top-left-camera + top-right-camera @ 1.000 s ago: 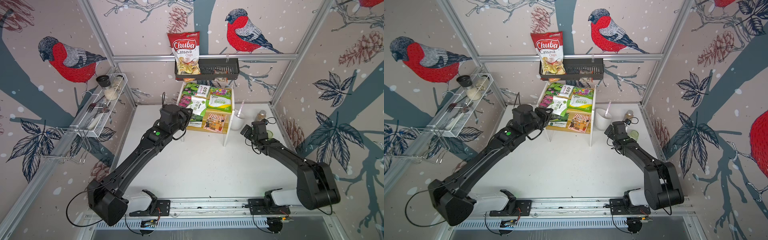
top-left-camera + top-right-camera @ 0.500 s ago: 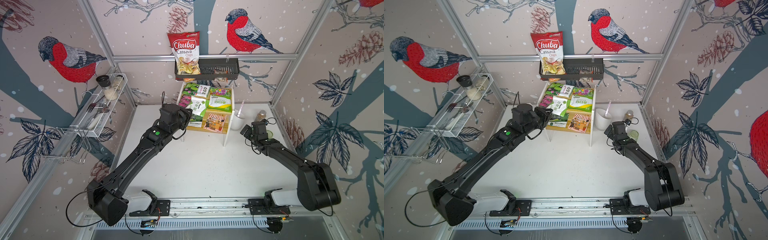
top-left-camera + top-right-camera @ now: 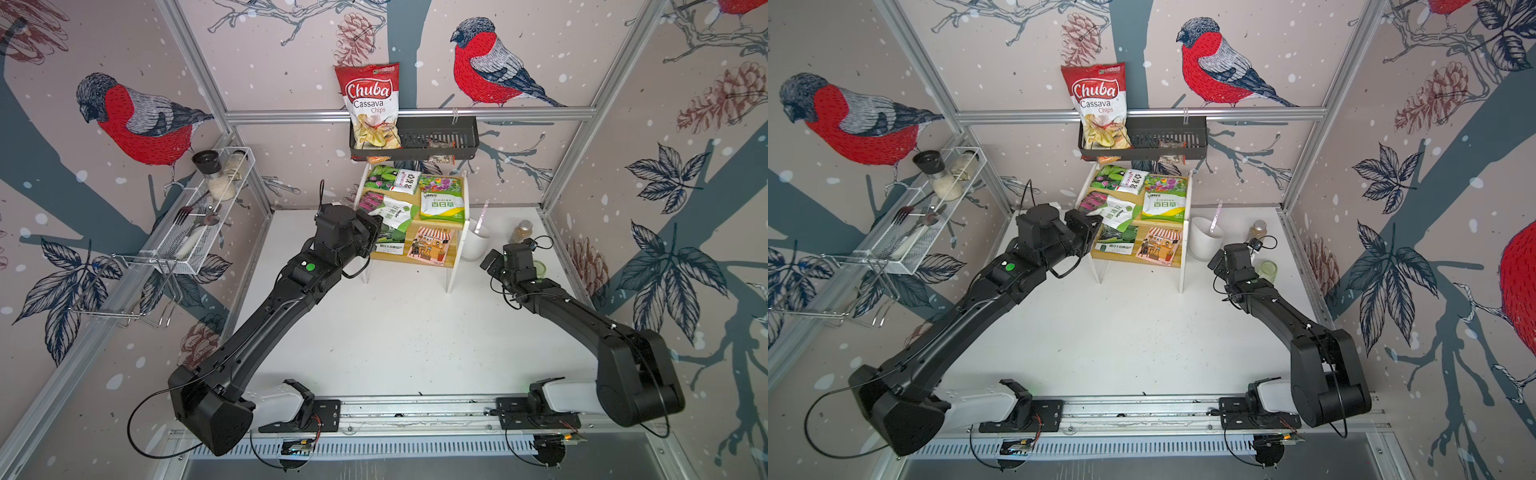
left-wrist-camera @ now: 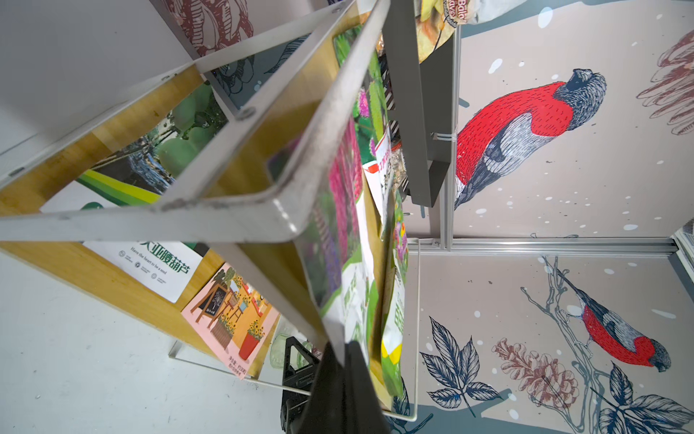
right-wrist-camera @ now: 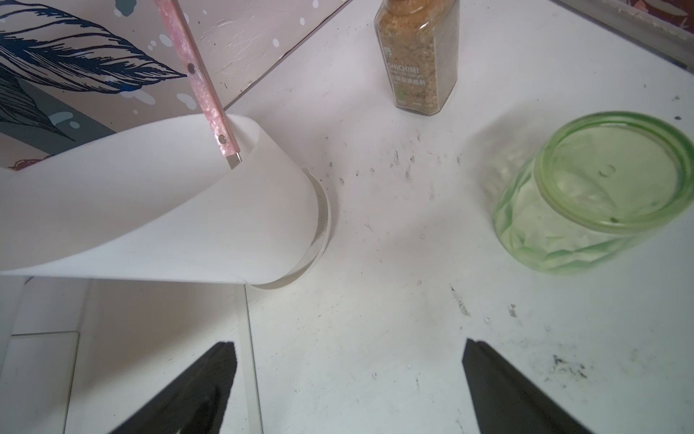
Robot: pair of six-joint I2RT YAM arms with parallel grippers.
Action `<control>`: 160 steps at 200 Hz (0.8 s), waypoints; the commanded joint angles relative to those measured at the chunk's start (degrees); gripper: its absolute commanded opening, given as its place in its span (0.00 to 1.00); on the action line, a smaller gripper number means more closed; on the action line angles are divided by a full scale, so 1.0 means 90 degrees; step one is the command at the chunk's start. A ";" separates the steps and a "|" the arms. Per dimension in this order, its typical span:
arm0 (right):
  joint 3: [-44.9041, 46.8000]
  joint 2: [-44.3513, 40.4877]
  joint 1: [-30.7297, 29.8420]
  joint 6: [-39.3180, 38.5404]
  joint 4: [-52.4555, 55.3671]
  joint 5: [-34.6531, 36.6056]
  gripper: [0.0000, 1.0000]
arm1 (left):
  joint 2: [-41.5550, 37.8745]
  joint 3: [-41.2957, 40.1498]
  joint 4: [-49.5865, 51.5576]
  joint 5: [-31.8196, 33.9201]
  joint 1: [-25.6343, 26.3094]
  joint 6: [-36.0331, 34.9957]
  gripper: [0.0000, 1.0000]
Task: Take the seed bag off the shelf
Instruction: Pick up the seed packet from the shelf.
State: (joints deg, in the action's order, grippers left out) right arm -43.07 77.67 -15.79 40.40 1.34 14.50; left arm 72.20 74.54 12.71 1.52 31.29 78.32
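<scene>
The shelf stands at the back of the table with several seed bags on its two wooden boards. The seed bag at the top board's front left is white and green with purple flowers. My left gripper is shut on this bag's left edge. In the left wrist view the black jaws pinch the seed bag just beside the shelf's white side frame. My right gripper hangs open over bare table, right of the shelf.
A Zinnias bag lies right of the held one. A black basket with a chips bag hangs just above the shelf. A white cup, spice bottle and green glass stand near the right gripper. A wire rack lines the left wall.
The left gripper's jaws have closed onto the seed bag's edge. Both arms have otherwise stayed where they were.
</scene>
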 commanded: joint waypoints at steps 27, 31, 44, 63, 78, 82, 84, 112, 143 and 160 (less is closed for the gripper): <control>-0.0089 -0.0046 -0.0136 0.0042 0.0043 0.0048 1.00 | -0.0221 0.0447 -0.0213 0.0226 -0.0008 -0.0384 0.00; -0.0097 -0.0054 -0.0146 0.0042 0.0053 0.0056 1.00 | -0.0269 0.0477 -0.0206 0.0285 0.0000 -0.0401 0.00; -0.0135 -0.0068 -0.0180 0.0053 0.0089 0.0090 1.00 | -0.0437 0.0628 -0.0036 0.0587 -0.0001 -0.0445 0.00; -0.0140 -0.0087 -0.0237 0.0055 0.0115 0.0134 1.00 | -0.0804 0.0609 0.0174 0.1140 -0.0015 -0.0396 0.00; -0.0141 -0.0085 -0.0275 0.0063 0.0127 0.0154 1.00 | -0.1162 0.0386 0.0133 0.1477 -0.0062 -0.0299 0.00; -0.0137 -0.0086 -0.0281 0.0070 0.0116 0.0156 1.00 | -0.1216 0.0311 0.0117 0.1525 -0.0095 -0.0295 0.00; -0.0136 -0.0080 -0.0288 0.0073 0.0115 0.0156 1.00 | -0.1228 0.0275 0.0105 0.1527 -0.0112 -0.0292 0.00; -0.0162 0.0039 -0.0346 0.0074 0.0092 0.0139 1.00 | -0.1304 -0.0336 -0.0477 0.0855 -0.0546 0.0060 0.00; -0.0222 0.0110 -0.0432 0.0060 0.0129 0.0167 1.00 | -0.1618 -0.0489 -0.0245 0.1209 -0.0620 -0.0085 0.00; -0.0198 0.0113 -0.0480 0.0058 0.0133 0.0169 1.00 | -0.1982 -0.0622 -0.0017 0.1497 -0.0776 -0.0186 0.00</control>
State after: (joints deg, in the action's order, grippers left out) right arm -44.69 78.48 -19.64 40.64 1.85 15.03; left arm 57.67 69.89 12.67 11.35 25.61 77.95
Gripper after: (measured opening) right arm 0.998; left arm 0.067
